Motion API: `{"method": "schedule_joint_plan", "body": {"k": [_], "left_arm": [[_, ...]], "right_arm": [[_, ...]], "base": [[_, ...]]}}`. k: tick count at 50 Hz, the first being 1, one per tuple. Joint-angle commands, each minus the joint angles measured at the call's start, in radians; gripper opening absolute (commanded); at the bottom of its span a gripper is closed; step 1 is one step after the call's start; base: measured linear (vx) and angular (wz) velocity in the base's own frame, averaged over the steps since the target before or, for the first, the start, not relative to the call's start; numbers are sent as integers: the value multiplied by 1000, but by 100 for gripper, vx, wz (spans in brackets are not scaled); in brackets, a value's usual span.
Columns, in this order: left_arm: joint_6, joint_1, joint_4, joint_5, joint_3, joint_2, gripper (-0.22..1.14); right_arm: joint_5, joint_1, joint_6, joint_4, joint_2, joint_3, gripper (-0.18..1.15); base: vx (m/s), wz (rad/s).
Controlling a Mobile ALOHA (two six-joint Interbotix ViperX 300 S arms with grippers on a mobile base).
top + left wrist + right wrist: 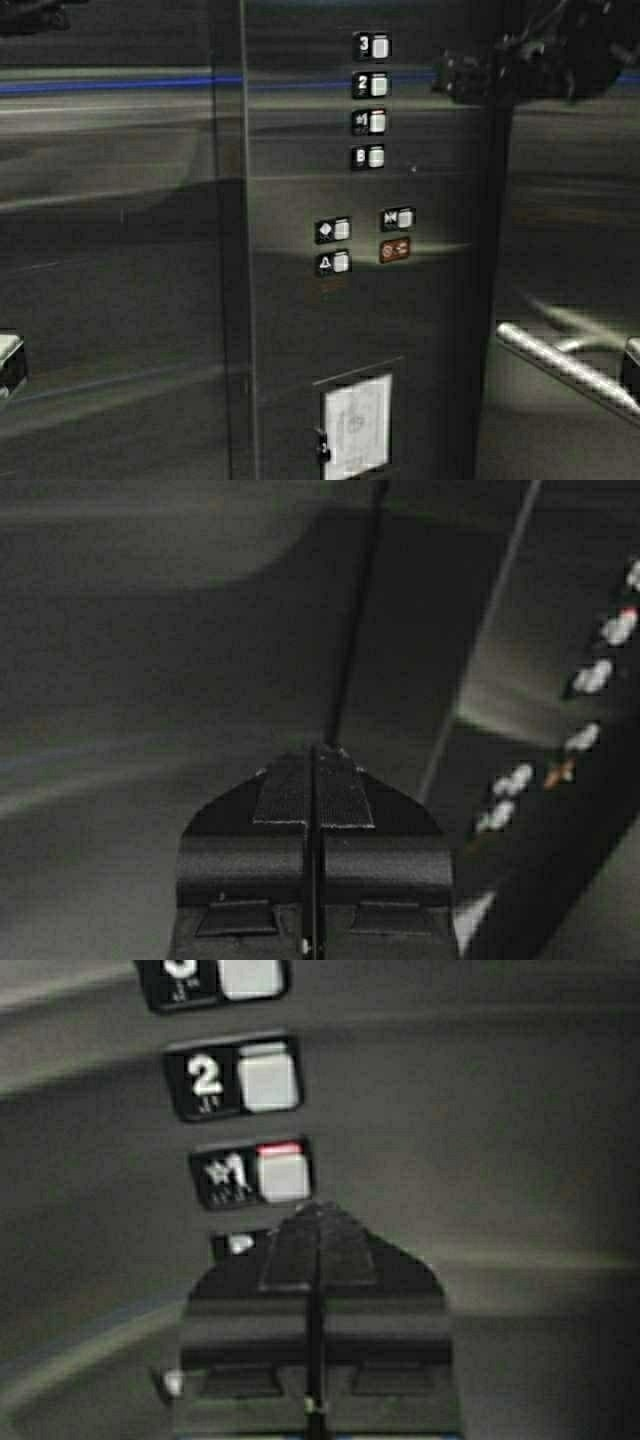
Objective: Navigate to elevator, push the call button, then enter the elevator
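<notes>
I am inside the elevator, facing its brushed-steel wall (120, 250) and its inside button panel (430, 330). The panel has floor buttons 3 (371, 46), 2 (371, 84), 1 (369, 121) and B (368, 157). The 1 button shows a red light in the right wrist view (283, 1173). My right gripper (318, 1208) is shut and empty, its tip just below that button; in the high view it is at the top right (450, 72). My left gripper (315, 748) is shut and empty, pointing at the bare steel wall. The hall call button is out of view.
A steel handrail (560, 365) runs along the right wall, and part of my own body shows at the left edge. Door and alarm buttons (340, 230) sit lower on the panel. A framed paper notice (355, 425) is at the panel's bottom.
</notes>
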Motion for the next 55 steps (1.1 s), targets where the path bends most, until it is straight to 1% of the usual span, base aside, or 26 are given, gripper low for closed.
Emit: {"method": "schedule_joint_plan", "body": {"k": [1, 9, 16, 19, 30, 38, 48, 55], "left_arm": [[-3, -2, 0, -3, -12, -6, 2], [-6, -2, -3, -2, -9, -28, 2], [-8, -2, -5, 3, -11, -32, 2], [-8, -2, -5, 3, -15, -32, 2], [-11, -2, -5, 17, -20, -28, 2], [-11, -2, -8, 25, -23, -26, 2], [-8, -2, -8, 51, -25, -25, 2], [-5, -2, -8, 51, -28, -15, 2]], "right_arm": [[98, -3, 6, 3, -103, 0, 5], [212, -3, 11, 3, -187, 23, 5], [370, 6, 34, 3, -258, 25, 5], [445, 23, 40, 5, -287, 25, 5], [638, 83, 57, 12, -345, 15, 5], [779, 143, 75, 15, -423, 3, 5], [908, 164, 77, 15, -546, 15, 5], [927, 163, 77, 15, -604, 51, 5]], "base": [[-9, -5], [-10, -6], [-12, -7], [-15, -5], [-17, 3], [-15, 14], [-11, 23], [-12, 31]]}}
